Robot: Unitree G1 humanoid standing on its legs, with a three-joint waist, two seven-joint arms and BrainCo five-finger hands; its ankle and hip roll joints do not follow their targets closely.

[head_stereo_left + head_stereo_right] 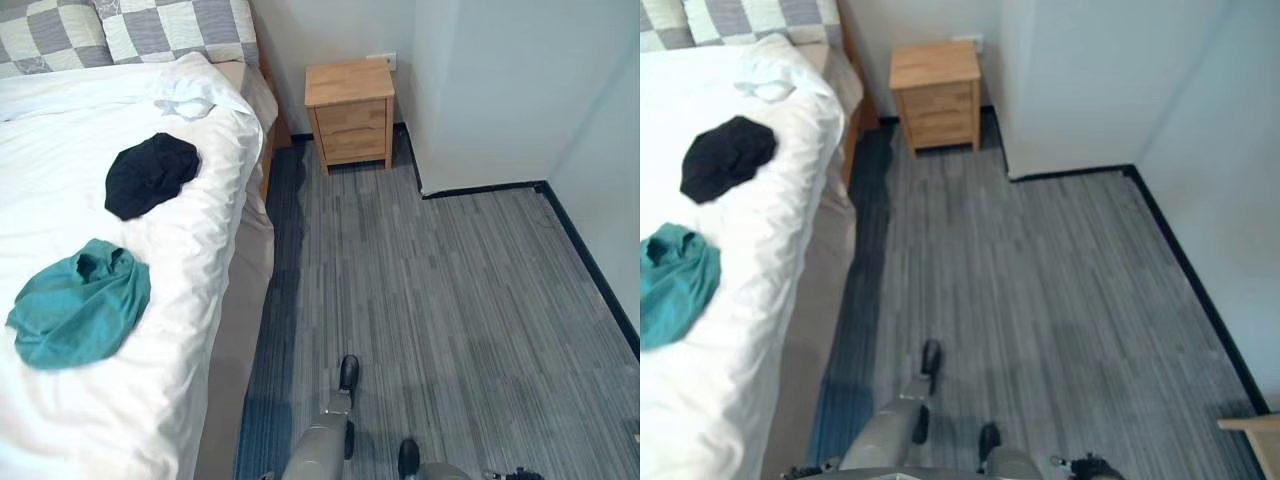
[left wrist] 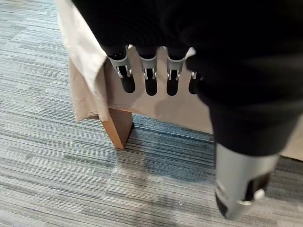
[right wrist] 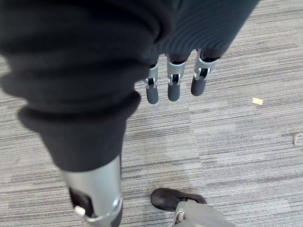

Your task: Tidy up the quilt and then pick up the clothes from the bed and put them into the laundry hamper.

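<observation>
A white quilt (image 1: 200, 250) covers the bed on my left, spread fairly smooth with some wrinkles. On it lie a black garment (image 1: 150, 172) toward the pillows and a crumpled teal garment (image 1: 80, 305) nearer to me. A small white cloth (image 1: 185, 103) sits by the pillow end. My left hand (image 2: 149, 75) hangs beside the bed's side with straight fingers, holding nothing. My right hand (image 3: 173, 80) hangs over the carpet, fingers straight and empty.
Checkered pillows (image 1: 120, 30) lie at the bed's head. A wooden nightstand (image 1: 350, 108) stands by the wall past the bed. A wall corner juts out at the right. The bed's wooden leg (image 2: 118, 127) and beige skirt are close to my left hand. A wooden edge (image 1: 1252, 430) shows at lower right.
</observation>
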